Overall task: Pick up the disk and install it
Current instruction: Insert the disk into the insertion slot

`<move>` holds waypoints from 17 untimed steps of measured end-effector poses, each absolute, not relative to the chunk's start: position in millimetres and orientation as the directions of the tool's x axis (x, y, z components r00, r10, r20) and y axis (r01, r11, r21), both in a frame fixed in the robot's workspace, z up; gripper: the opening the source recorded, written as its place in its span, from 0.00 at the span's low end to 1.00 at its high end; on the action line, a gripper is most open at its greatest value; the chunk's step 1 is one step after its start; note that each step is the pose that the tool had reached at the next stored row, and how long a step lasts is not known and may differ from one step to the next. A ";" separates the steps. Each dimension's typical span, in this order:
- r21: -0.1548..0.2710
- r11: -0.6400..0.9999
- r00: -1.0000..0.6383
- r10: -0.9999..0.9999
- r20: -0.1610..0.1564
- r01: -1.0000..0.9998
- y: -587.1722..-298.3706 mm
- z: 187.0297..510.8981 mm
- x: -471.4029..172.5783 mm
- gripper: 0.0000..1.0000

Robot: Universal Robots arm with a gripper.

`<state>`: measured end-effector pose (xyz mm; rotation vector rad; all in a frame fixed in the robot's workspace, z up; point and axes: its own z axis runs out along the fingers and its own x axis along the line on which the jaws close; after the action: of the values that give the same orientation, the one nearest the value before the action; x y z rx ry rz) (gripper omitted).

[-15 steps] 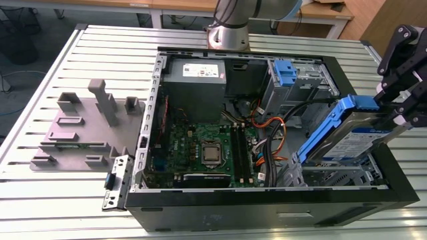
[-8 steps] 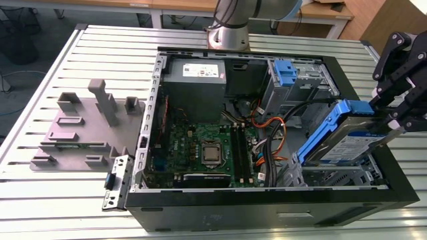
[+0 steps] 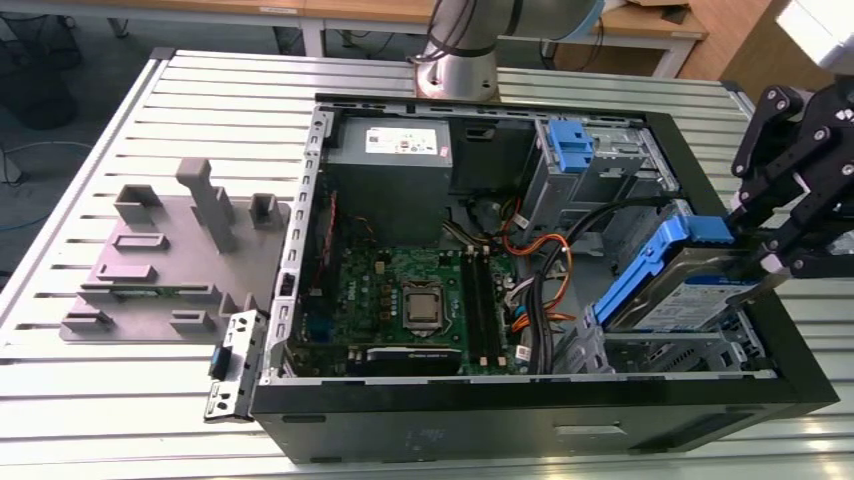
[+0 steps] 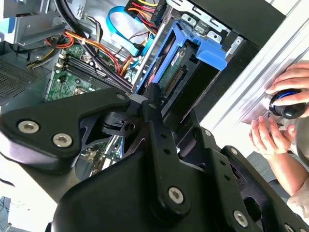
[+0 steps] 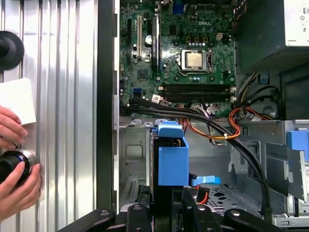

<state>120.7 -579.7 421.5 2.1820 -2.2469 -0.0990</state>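
Note:
The disk (image 3: 683,283), a silver drive with a white-and-blue label in a blue plastic carrier (image 3: 638,282), hangs tilted over the drive bay (image 3: 674,352) at the front right corner of the open computer case (image 3: 534,425). My gripper (image 3: 770,262) is shut on the disk's raised end, at the exterior view's right. The first wrist view looks down the blue carrier (image 5: 172,159) held edge-on between my fingers (image 5: 140,215), above the bay's metal floor. In the second wrist view the disk (image 4: 186,67) shows its connector edge beyond the black gripper linkage.
Inside the case lie the motherboard (image 3: 414,290), a grey power-supply box (image 3: 400,140), a bare blue bracket (image 3: 569,146) and loose cables (image 3: 541,260). A grey fixture (image 3: 167,265) stands left of the case. A person's hands (image 5: 14,164) rest on a knob beside the case.

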 end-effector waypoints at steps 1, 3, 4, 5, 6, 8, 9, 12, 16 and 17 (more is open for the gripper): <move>0.051 0.028 -0.030 -0.999 -0.038 -0.998 -579.7 419.6 120.6 0.35; 0.051 0.028 -0.030 -0.999 -0.037 -0.998 -579.7 416.0 120.5 0.35; 0.051 0.028 -0.030 -0.999 -0.037 -0.998 -579.7 414.0 120.5 0.35; 0.051 0.028 -0.030 -0.999 -0.037 -0.998 -579.7 412.2 120.5 0.35; 0.051 0.028 -0.030 -0.999 -0.037 -0.998 -579.7 410.4 120.5 0.35; 0.051 0.027 -0.029 -0.999 -0.036 -0.998 -579.7 406.9 120.5 0.35; 0.051 0.027 -0.029 -0.999 -0.036 -0.998 -579.7 405.1 120.5 0.35; 0.051 0.027 -0.029 -0.999 -0.036 -0.998 -579.7 399.6 120.5 0.35; 0.051 0.027 -0.028 -0.999 -0.036 -0.998 -579.7 392.4 120.5 0.35; 0.051 0.026 -0.028 -0.999 -0.035 -0.998 -579.7 390.4 120.5 0.35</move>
<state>120.5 -579.7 390.4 2.1829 -2.2434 -0.0958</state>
